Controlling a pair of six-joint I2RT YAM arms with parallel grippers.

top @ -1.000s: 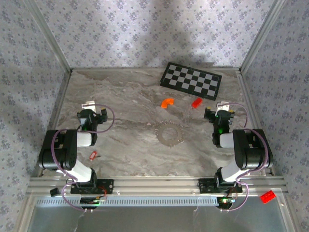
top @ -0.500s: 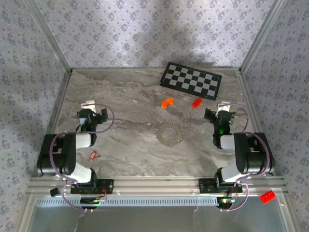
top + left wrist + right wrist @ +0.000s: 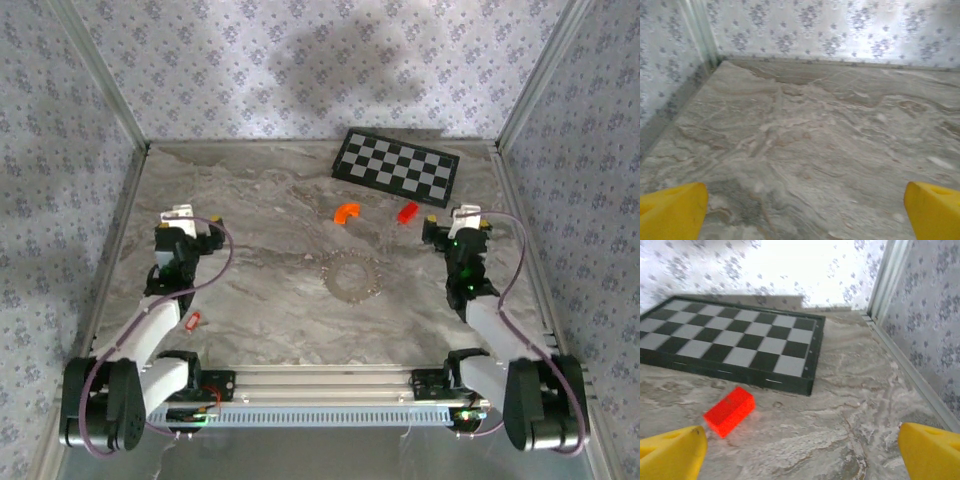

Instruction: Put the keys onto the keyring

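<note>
Overhead view of a marble-patterned table (image 3: 260,200) with two robot arms reaching away from the near edge.

Left gripper (image 3: 183,216) released, jaws spread wide, grasping nothing. Yellow fingertips (image 3: 672,212) at the lower corners of the left wrist view, far apart.

Right gripper (image 3: 462,216) likewise released and empty, with yellow fingertips (image 3: 670,452) wide apart in the right wrist view.

The keys (image 3: 193,321) flat on the table, behind the left gripper and close beside its forearm.

The keyring (image 3: 351,277) between the two grippers, slightly behind both and well apart from each.

Red brick (image 3: 407,211) near the right gripper, to its left. Orange arc piece (image 3: 346,211) further left. Checkered board (image 3: 396,168) ahead and left of the right gripper.
</note>
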